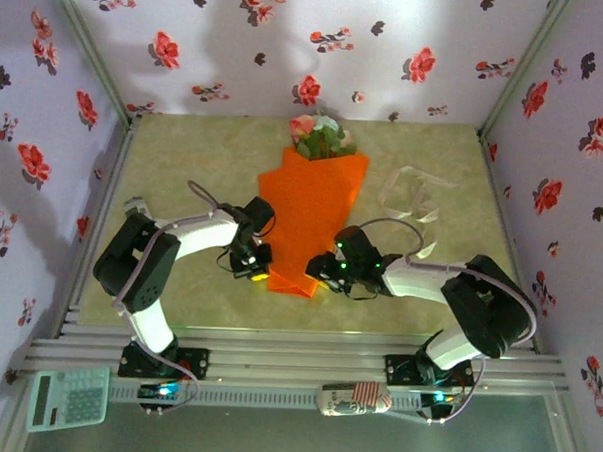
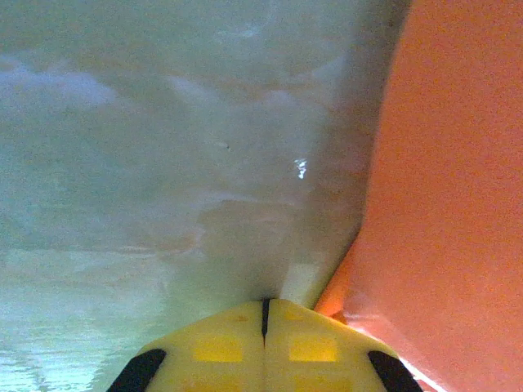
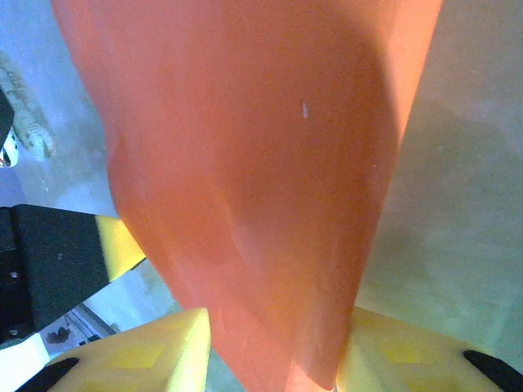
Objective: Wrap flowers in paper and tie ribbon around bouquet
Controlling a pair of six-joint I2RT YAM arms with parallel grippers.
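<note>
Creased thin orange paper-cone bouquet (image 1: pixel 310 211) on mottled counter (image 1: pixel 184 161); left gripper (image 2: pixel 265 304) closed, empty; right gripper (image 3: pixel 274 322) parted, straddling narrow end

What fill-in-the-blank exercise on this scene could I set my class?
1. The paper round the flowers is coloured ___.
2. The ribbon lies on the table to the paper's ___ (left or right).
3. The left gripper is ___ (open or shut).
4. The right gripper has a finger on either side of the ___.

Missing words: orange; right; shut; paper.
</note>
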